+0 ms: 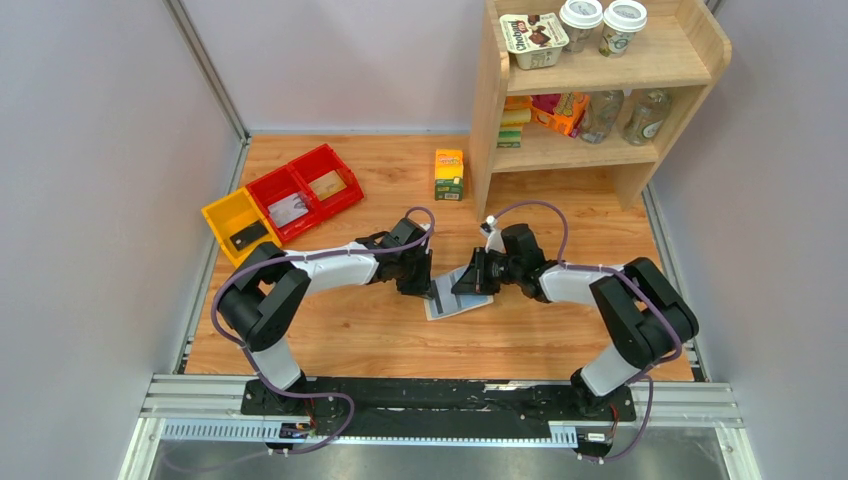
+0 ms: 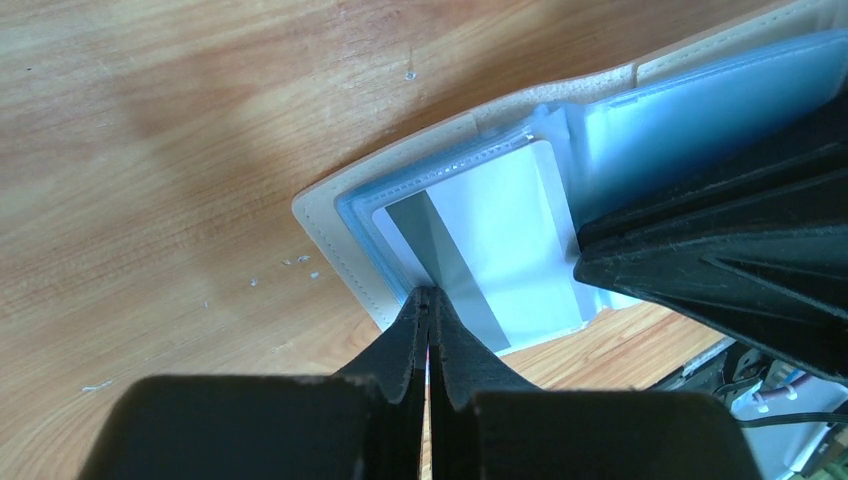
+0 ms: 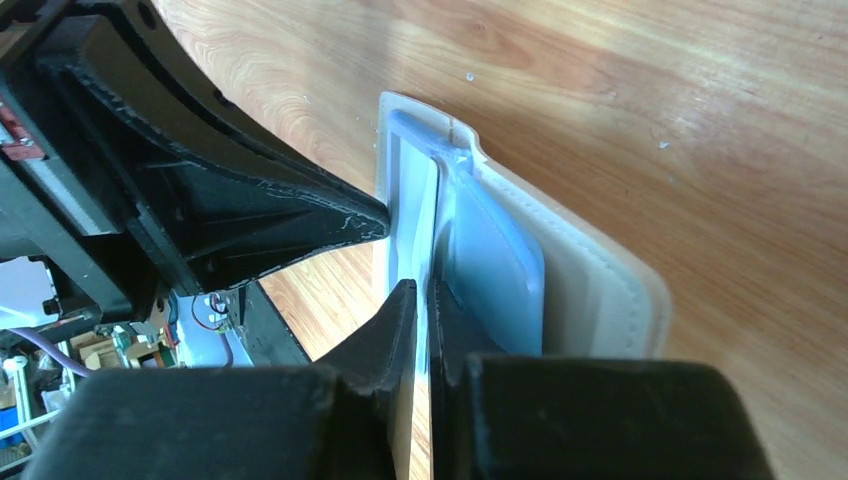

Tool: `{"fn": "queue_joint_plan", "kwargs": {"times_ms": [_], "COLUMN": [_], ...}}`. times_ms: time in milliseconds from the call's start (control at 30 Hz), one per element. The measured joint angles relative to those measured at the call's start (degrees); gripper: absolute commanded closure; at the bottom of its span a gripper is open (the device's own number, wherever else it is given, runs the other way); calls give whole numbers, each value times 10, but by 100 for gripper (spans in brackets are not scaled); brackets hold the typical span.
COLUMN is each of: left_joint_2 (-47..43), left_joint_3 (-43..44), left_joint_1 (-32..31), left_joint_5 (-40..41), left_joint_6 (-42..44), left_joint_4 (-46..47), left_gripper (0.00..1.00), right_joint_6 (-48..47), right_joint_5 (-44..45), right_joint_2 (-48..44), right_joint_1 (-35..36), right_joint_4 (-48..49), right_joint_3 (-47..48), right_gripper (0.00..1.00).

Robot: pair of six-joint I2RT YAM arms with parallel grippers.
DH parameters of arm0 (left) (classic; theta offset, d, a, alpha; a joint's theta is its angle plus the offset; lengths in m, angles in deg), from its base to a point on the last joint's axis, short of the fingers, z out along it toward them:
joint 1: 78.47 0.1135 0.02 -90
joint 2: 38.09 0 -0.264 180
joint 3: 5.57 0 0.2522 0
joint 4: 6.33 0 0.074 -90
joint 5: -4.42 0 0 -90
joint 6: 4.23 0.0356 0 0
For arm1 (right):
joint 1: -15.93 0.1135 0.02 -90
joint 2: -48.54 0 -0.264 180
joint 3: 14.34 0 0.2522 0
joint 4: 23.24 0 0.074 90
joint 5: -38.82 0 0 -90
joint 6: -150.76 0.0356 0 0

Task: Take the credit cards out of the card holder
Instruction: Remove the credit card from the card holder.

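The card holder [image 1: 455,303] lies spread open on the wood table between both grippers, beige outside [image 2: 330,235] and light blue inside [image 3: 495,270]. A whitish credit card [image 2: 510,235] with a grey stripe sticks partly out of its clear sleeve. My left gripper [image 2: 428,297] is shut, its tips pinching the near edge of this card at the stripe. My right gripper [image 3: 423,292] is shut on a thin blue inner sleeve of the card holder and holds it down from the other side. In the top view the left gripper [image 1: 420,282] and right gripper [image 1: 468,282] nearly touch.
A yellow bin [image 1: 238,222] and two red bins [image 1: 305,192] stand at the back left, each with a card-like thing inside. A small juice box [image 1: 449,174] stands by a wooden shelf [image 1: 600,150] with cups and bottles at the back right.
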Motion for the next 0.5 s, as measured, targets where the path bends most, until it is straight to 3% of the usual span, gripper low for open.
{"fn": "queue_joint_plan", "kwargs": {"times_ms": [133,267,500], "left_joint_2": [0,-2,-3], "left_joint_3": [0,3,4], "left_joint_1": [1,2,2], "left_joint_5": [2,5,11], "left_joint_6": [2,6,7], "left_joint_4": [-7,-18,-21], "left_gripper": [100,100,100], "right_joint_6": [7,11,10], "right_joint_5": [-18,-26,-33], "right_joint_2": [29,52,60], "right_joint_1": [-5,-6,-11], "right_joint_4": [27,45,42], "right_joint_3": [0,1,1], "right_gripper": [90,100,100]}}
